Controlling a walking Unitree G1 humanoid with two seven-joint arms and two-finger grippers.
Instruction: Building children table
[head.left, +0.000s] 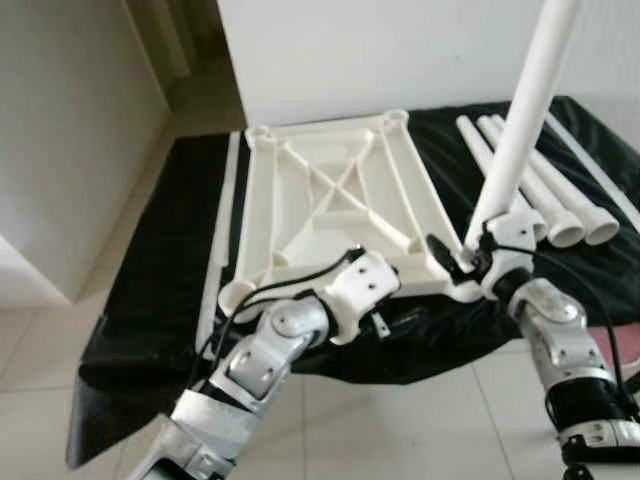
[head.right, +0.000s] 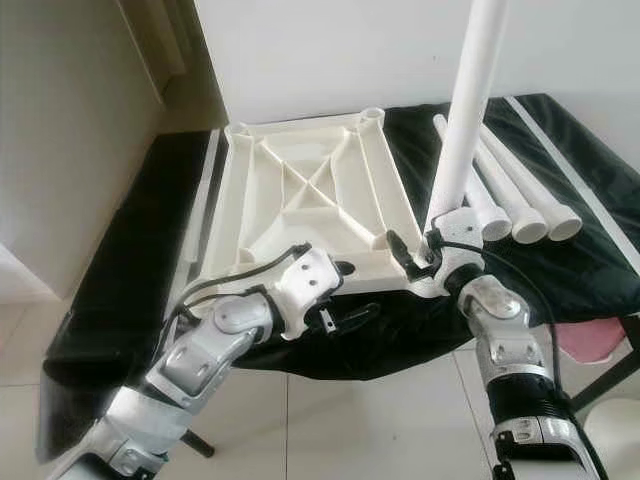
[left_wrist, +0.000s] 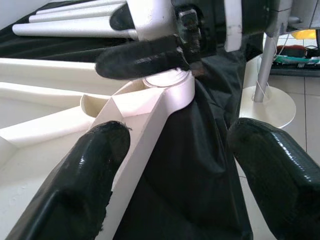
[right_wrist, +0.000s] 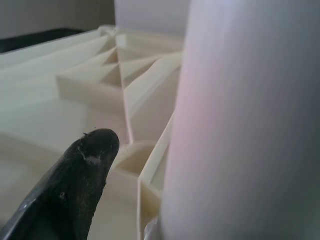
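A white plastic tabletop (head.left: 330, 200) lies upside down on a black cloth. My right gripper (head.left: 470, 255) is open around a white table leg (head.left: 525, 120), which stands upright with its foot at the tabletop's near right corner socket (left_wrist: 167, 82). In the right wrist view the leg (right_wrist: 250, 120) is beside one black finger (right_wrist: 75, 185). At the tabletop's near edge my left gripper (left_wrist: 175, 170) is open, one finger on the ribbed underside and the other outside the rim. Three spare legs (head.left: 540, 195) lie on the cloth to the right.
The black cloth (head.left: 160, 260) covers a low surface and hangs over its near edge above a tiled floor (head.left: 400, 430). A thin white strip (head.left: 220, 230) lies left of the tabletop. A white wall (head.left: 400, 50) stands behind. A round white stand base (left_wrist: 265, 105) sits on the floor.
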